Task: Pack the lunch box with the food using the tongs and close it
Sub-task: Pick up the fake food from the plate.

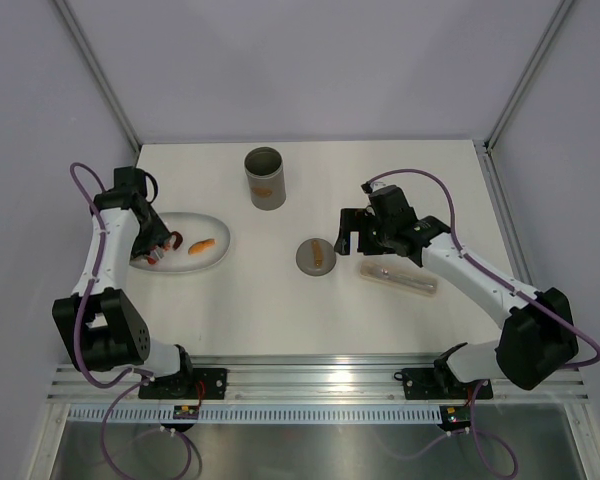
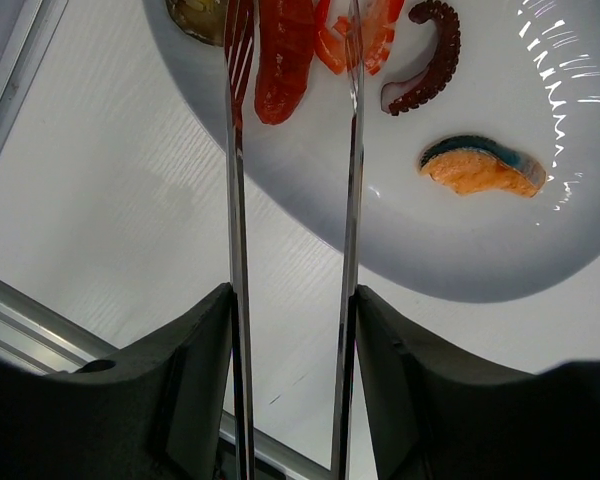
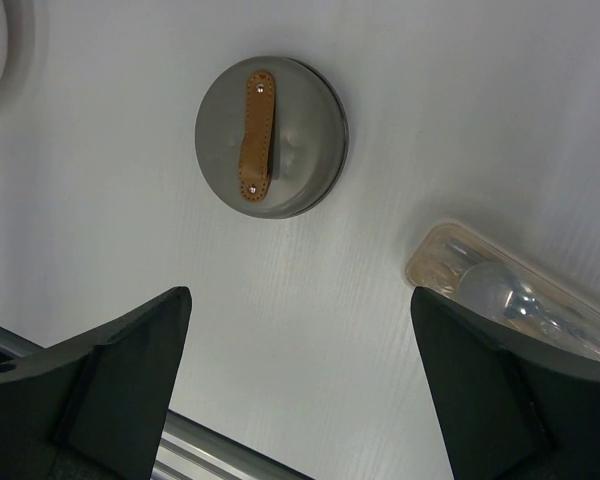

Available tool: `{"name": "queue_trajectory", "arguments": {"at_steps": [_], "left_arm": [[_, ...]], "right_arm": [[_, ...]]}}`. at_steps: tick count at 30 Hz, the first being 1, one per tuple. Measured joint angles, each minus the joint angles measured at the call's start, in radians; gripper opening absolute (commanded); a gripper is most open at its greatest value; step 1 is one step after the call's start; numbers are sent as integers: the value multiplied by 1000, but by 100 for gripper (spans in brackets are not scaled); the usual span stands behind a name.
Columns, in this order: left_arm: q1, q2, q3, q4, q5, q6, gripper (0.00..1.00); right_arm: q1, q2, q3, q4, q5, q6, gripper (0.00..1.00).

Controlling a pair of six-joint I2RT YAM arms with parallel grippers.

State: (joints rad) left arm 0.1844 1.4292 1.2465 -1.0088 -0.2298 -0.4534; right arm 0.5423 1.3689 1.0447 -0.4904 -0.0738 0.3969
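My left gripper (image 2: pixel 292 300) is shut on the silver tongs (image 2: pixel 238 200), one finger pressing each arm from outside. The arms stand apart over the white oval plate (image 2: pixel 450 250). A red piece of food (image 2: pixel 285 60) lies between their tips, and an orange-red piece (image 2: pixel 375 35) sits under the right arm. An orange salmon piece (image 2: pixel 480 168) and a dark tentacle (image 2: pixel 425 55) lie further right. The grey lunch box (image 1: pixel 265 178) stands upright and uncovered at the back centre. Its lid (image 3: pixel 270 137) with the tan strip lies on the table. Near the lid, my right gripper (image 3: pixel 300 300) hangs open and holds nothing.
A clear-topped case with a spoon inside lies on the table to the right of the lid, under the right arm. The plate (image 1: pixel 215 232) sits at the left, with the left gripper (image 1: pixel 158 240) over its left end. Metal frame posts rise at the table's back corners.
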Motion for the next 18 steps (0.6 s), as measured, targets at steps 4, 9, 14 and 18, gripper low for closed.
{"name": "queue_trajectory", "arguments": {"at_steps": [4,9,14,18], "left_arm": [[0,5,-11,14,-2,0,52],[0,30,-13,27,-4,0,50],[0,40,-13,39,-8,0,38],[0,42,-13,41,-5,-2,32]], "right_arm": [[0,3,0,0,0,0,100],[0,3,0,0,0,0,99],[0,3,0,0,1,0,100],[0,3,0,0,1,0,99]]}}
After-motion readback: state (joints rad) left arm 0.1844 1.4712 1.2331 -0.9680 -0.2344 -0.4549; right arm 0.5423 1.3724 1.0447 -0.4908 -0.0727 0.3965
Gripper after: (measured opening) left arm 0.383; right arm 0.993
